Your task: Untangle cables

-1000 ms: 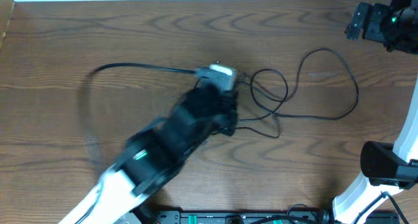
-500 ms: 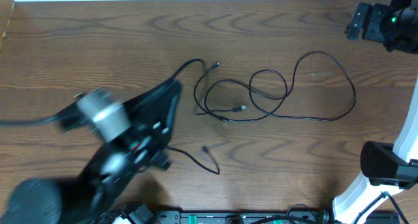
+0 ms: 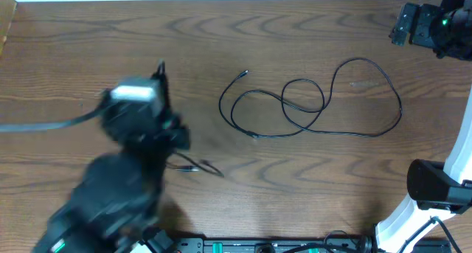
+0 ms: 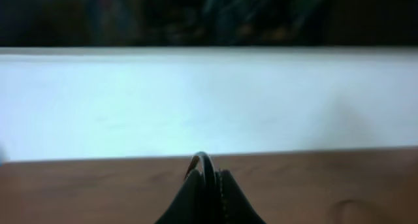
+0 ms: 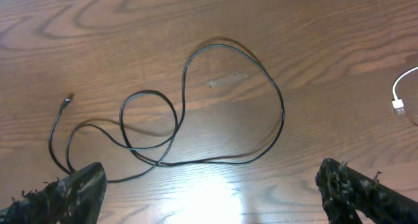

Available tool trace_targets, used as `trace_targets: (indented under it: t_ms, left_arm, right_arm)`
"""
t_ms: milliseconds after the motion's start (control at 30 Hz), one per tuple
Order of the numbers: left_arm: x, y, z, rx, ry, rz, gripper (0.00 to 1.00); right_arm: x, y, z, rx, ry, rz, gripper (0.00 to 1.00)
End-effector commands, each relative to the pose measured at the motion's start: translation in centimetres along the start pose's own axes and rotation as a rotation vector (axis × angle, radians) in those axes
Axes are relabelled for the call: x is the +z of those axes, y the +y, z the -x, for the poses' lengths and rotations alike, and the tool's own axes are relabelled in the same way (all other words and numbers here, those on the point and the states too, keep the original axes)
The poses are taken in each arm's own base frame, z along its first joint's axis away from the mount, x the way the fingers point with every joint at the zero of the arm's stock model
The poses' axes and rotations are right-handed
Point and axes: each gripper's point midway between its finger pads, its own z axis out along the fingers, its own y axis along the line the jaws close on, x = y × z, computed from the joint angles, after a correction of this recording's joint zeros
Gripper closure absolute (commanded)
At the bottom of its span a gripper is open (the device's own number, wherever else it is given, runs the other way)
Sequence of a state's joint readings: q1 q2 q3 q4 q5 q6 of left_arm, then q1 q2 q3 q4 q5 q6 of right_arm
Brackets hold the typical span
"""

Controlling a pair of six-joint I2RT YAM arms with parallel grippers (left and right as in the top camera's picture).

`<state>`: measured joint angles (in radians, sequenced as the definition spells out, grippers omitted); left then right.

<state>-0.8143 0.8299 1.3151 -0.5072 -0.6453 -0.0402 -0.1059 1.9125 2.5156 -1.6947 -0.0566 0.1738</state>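
Cables counted: three.

One black cable (image 3: 310,109) lies in loose overlapping loops right of centre on the table (image 3: 110,32), with one plug end toward the upper middle.

A second black cable (image 4: 202,160) arches as a thin loop from the left gripper (image 4: 208,185), whose fingers are pressed together on it. A length of it trails on the wood in the lower middle of the overhead view.

One white cable (image 5: 401,96) shows only its plug end, at the right edge of the right wrist view.

The right gripper (image 5: 209,198) has its fingers spread wide above the looped black cable and holds nothing.

The left arm is blurred in the overhead view.
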Motion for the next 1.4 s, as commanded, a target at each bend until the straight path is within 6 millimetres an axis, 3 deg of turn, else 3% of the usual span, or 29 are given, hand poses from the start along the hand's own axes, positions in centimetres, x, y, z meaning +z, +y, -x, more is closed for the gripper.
trace_targets:
  t_ms: [0, 133, 367, 467, 600, 700, 933, 1067, 1100, 1200, 1367]
  left_arm:
    - [2.7, 2.0, -1.7, 0.213, 0.070, 0.276, 0.92]
    - [4.4, 2.6, -3.3, 0.332, 0.130, 0.441, 0.93]
    - [6.9, 1.6, -6.9, 0.458, 0.241, 0.478, 0.92]
    - [7.2, 2.0, -7.2, 0.434, 0.249, 0.487, 0.83]
    - [7.4, 2.0, -7.4, 0.380, 0.262, 0.424, 0.83]
    - [7.1, 3.1, -7.6, 0.313, 0.275, 0.423, 0.83]
    - [6.5, 6.7, -9.9, 0.179, 0.380, 0.457, 0.87]
    - [6.4, 7.8, -11.4, 0.133, 0.449, 0.449, 0.87]
    - [6.4, 7.8, -11.7, 0.129, 0.464, 0.440, 0.85]
    - [6.2, 7.8, -12.3, 0.132, 0.492, 0.427, 0.59]
    - [6.0, 7.9, -12.5, 0.140, 0.505, 0.428, 0.42]
  right_arm:
    - [-1.1, 0.4, -0.2, -0.024, -0.021, 0.010, 0.01]
    - [-1.1, 0.5, -0.2, -0.024, -0.020, 0.014, 0.01]
    - [-1.1, 0.9, -0.3, -0.038, -0.018, 0.022, 0.01]
    - [-1.1, 2.5, -0.7, -0.088, -0.008, 0.078, 0.01]
    - [-1.1, 4.7, -1.3, -0.140, 0.003, 0.124, 0.01]
    - [-1.0, 6.8, -2.1, -0.217, 0.018, 0.153, 0.01]
    - [1.5, 12.2, -7.0, -0.632, 0.146, 0.219, 0.01]
    - [4.3, 12.9, -11.0, -0.939, 0.280, 0.245, 0.01]
    - [5.0, 12.9, -11.9, -1.001, 0.313, 0.257, 0.01]
    - [7.6, 12.7, -14.2, -1.130, 0.398, 0.306, 0.01]
    - [11.9, 11.5, -17.5, -1.310, 0.492, 0.373, 0.01]
